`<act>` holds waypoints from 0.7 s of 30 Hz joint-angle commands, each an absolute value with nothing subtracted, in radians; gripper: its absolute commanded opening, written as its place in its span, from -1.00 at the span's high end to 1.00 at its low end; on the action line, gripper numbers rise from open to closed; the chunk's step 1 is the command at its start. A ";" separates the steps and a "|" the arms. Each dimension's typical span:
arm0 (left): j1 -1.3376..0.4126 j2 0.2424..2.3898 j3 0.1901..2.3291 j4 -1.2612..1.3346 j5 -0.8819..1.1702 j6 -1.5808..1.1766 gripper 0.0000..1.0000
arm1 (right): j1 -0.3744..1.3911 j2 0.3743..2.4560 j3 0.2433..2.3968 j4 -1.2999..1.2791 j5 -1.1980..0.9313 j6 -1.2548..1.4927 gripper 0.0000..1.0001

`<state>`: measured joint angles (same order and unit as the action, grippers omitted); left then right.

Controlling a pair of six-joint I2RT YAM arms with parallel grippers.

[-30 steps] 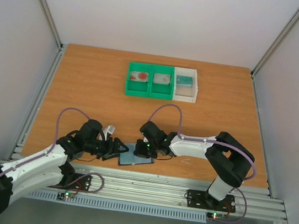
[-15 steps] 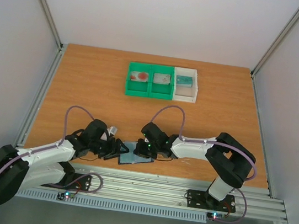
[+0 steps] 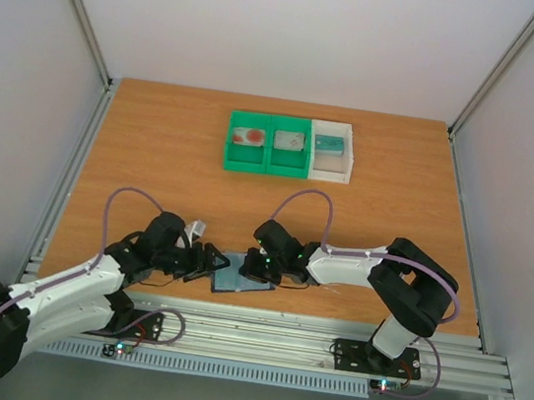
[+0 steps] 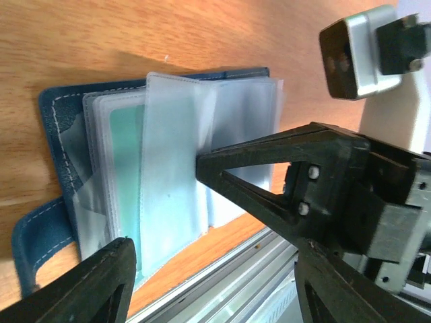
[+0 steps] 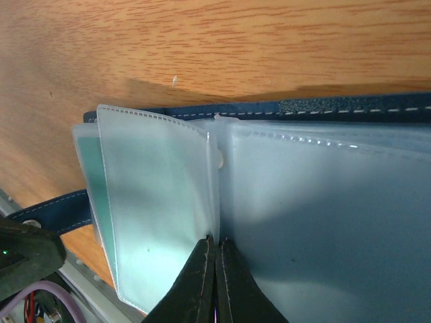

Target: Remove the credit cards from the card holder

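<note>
Card holder [image 3: 234, 280], dark blue-grey folding wallet, lies open at bottom centre of your top view, on wooden table [image 3: 155, 145]. Your left gripper [image 4: 165, 205]: fingers spread wide over holder's pages. Your right gripper [image 5: 215, 245]: pinched together on lower edge of clear plastic sleeve [image 5: 155, 188]. Teal card [image 4: 124, 161] sits inside sleeve, left part of left-wrist frame.

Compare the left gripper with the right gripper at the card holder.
The left gripper has its jaws spread wide, while the right gripper has its jaws shut. The left gripper grips nothing at the left edge of the card holder; the right gripper's tips meet a clear sleeve. Both sit low at the open card holder.
</note>
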<state>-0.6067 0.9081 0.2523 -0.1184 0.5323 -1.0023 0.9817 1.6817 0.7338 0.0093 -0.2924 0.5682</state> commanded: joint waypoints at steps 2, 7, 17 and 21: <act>-0.611 0.847 0.289 -0.154 0.502 -1.007 -0.32 | 0.986 1.678 0.716 0.024 -0.280 0.584 0.96; -0.612 0.909 0.282 -0.086 0.534 -1.006 -0.33 | 0.986 1.679 0.715 0.026 -0.278 0.584 0.97; -0.611 1.106 0.272 0.127 0.585 -1.002 -0.39 | 0.986 1.666 0.699 0.033 -0.279 0.588 0.97; -0.611 1.169 0.282 0.185 0.602 -1.009 -0.38 | 0.986 1.666 0.690 0.042 -0.278 0.594 0.97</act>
<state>-0.6067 1.1217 0.2630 0.0586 0.5781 -1.0065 0.9817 1.6794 0.7147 0.0479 -0.2924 0.5808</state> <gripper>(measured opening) 0.691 0.019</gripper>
